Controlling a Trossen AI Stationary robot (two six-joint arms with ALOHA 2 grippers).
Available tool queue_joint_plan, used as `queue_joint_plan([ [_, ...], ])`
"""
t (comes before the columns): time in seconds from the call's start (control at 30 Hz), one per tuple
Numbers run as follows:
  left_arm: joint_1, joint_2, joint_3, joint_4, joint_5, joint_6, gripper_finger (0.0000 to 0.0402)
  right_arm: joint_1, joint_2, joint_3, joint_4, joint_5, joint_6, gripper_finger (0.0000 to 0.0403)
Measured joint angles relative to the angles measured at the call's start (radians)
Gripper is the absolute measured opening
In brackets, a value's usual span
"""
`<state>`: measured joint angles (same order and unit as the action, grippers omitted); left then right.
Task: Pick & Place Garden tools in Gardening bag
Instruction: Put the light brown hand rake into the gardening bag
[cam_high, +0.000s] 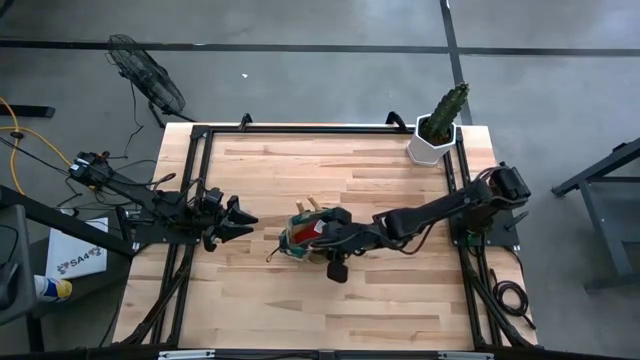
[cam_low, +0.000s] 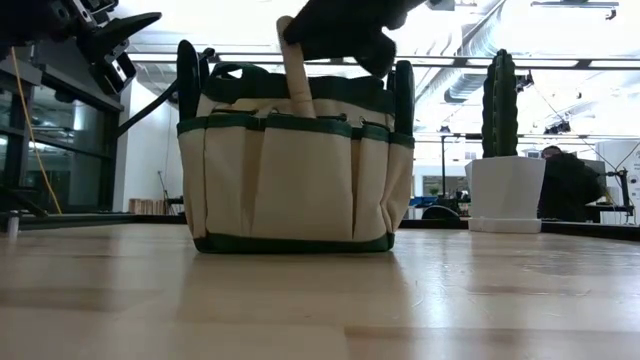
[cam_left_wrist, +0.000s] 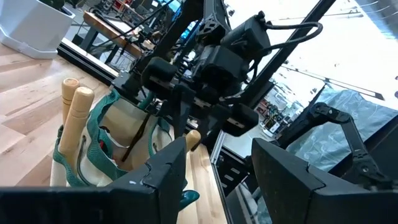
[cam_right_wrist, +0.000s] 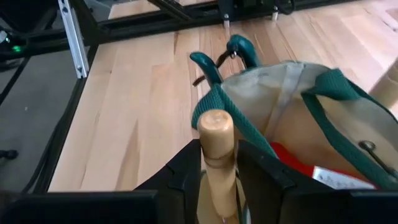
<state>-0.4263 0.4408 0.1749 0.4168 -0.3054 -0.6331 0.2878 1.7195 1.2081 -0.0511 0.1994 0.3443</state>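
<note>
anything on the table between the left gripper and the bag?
No. In the high view the stretch from the left gripper to the gardening bag is bare wood. The right gripper holds a wooden tool handle over the bag.

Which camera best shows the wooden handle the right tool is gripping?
The right wrist view: the wooden handle stands between the right tool's fingers, beside the gardening bag. The low view shows it partly, the left wrist view a sliver; in the high view the arm hides it.
</note>
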Motion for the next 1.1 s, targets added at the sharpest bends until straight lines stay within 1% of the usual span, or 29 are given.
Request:
queue_joint_plan([
  [0.23,0.0,0.0,0.0,0.0,0.0,0.0,0.018,0.0,-0.023,0.0,-0.076,-0.019,0.007,0.0095],
  [0.33,0.0,0.0,0.0,0.0,0.0,0.0,0.018,0.0,-0.026,0.0,-0.081,-0.024,0.018,0.0095],
  [0.43,0.0,0.0,0.0,0.0,-0.001,0.0,0.018,0.0,-0.047,0.0,-0.105,-0.049,0.033,0.0095],
  [0.53,0.0,0.0,0.0,0.0,0.0,0.0,0.018,0.0,-0.076,0.0,-0.122,-0.049,0.056,0.0093],
  [0.6,0.0,0.0,0.0,0.0,-0.001,-0.001,0.018,0.0,-0.083,0.0,-0.097,-0.044,0.056,0.0085],
  [0.67,0.0,0.0,0.0,0.0,-0.001,0.0,0.018,0.0,-0.086,0.0,-0.05,-0.044,0.055,0.0068],
  [0.8,0.0,0.0,0.0,0.0,-0.004,0.0,0.018,0.0,-0.081,0.0,0.06,-0.046,0.031,0.0013],
  [0.93,0.0,0.0,0.0,-0.001,-0.004,0.001,0.018,-0.001,-0.074,0.0,0.103,-0.041,0.022,0.0004],
  [1.1,0.0,0.0,0.0,-0.001,-0.004,0.002,0.018,-0.006,-0.047,0.0,0.095,-0.046,0.019,0.0003],
])
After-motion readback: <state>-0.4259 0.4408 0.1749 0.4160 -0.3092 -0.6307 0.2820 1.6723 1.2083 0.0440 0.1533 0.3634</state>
